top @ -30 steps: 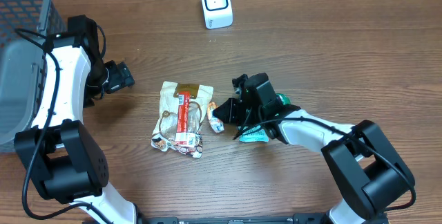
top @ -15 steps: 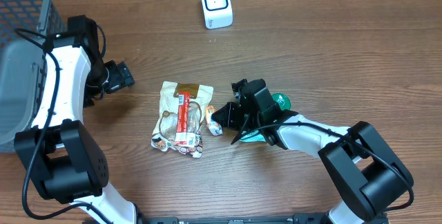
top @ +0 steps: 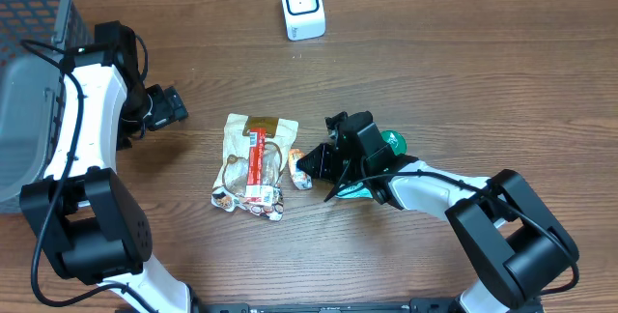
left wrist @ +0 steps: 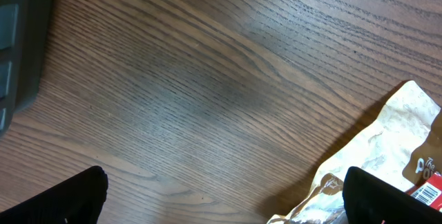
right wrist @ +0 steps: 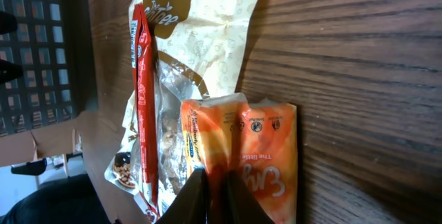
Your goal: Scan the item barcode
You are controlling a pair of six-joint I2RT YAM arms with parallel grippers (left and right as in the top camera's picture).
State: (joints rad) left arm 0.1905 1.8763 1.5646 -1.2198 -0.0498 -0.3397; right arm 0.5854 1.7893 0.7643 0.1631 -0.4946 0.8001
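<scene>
A small orange snack packet (top: 300, 168) lies on the wooden table beside a crumpled beige snack bag (top: 253, 163) that has a red strip across it. My right gripper (top: 315, 165) is at the packet's right end. In the right wrist view, its dark fingers (right wrist: 215, 200) pinch a fold of the orange packet (right wrist: 266, 155), with the beige bag (right wrist: 200, 23) behind. The white scanner (top: 302, 6) stands at the far edge. My left gripper (top: 180, 107) hangs open left of the bag. Its fingertips (left wrist: 69, 200) are wide apart over bare wood, with the bag's corner (left wrist: 387, 148) near the right one.
A grey mesh basket (top: 24, 62) fills the left edge of the table and shows in the right wrist view (right wrist: 41, 44). A green packet (top: 391, 142) lies under my right arm.
My right gripper slid slightly left and towards the front edge a second ago, then stayed still on the orange packet. The left arm has not moved.
</scene>
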